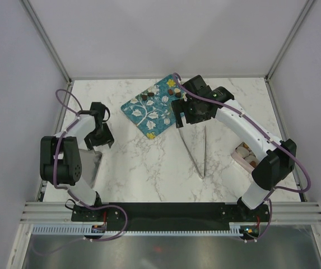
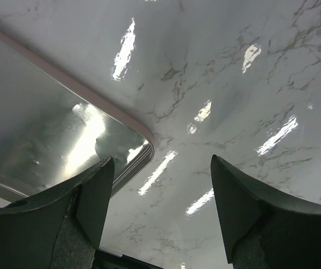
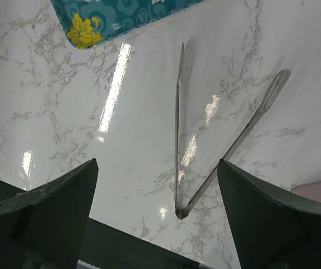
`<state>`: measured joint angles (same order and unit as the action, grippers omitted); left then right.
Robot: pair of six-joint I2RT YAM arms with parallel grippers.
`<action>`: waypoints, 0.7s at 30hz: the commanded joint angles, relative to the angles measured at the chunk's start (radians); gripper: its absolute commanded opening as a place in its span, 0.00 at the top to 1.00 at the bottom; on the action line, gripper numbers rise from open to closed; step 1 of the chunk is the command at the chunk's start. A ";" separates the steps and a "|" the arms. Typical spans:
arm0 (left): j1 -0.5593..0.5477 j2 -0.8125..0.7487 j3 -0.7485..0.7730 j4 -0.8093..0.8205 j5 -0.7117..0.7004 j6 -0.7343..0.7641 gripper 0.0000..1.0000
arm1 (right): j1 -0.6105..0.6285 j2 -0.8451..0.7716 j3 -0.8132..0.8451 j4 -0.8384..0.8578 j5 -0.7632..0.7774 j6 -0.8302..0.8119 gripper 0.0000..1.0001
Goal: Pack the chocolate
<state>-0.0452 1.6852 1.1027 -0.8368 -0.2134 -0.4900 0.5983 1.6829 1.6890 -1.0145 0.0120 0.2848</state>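
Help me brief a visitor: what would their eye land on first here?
The teal flowered tray at the far middle of the white marble table, with small chocolate pieces on it, stands out most. Just right of it, metal tongs lie spread in a V, with the right gripper open above them.

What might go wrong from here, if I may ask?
The tongs lie flat on the glossy table, so the open right gripper may push them or catch just one leg. The chocolate pieces on the tray are small and rounded; they could roll or slip. The pink box sits partly under the right arm and might get bumped.
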 commanded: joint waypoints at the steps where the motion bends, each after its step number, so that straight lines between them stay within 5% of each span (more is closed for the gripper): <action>1: 0.018 -0.067 -0.024 0.001 -0.080 -0.096 0.23 | 0.005 -0.040 -0.003 -0.002 0.005 0.002 0.04; 12: 0.024 0.005 -0.047 0.025 0.003 -0.117 0.32 | 0.003 -0.084 -0.061 -0.001 0.025 0.004 0.04; 21: 0.024 0.076 -0.055 0.062 0.049 -0.136 0.50 | 0.005 -0.098 -0.055 -0.012 0.016 0.028 0.05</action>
<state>-0.0238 1.7359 1.0599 -0.8192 -0.1761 -0.5838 0.5983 1.6295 1.6272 -1.0149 0.0223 0.2970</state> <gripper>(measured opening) 0.522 0.954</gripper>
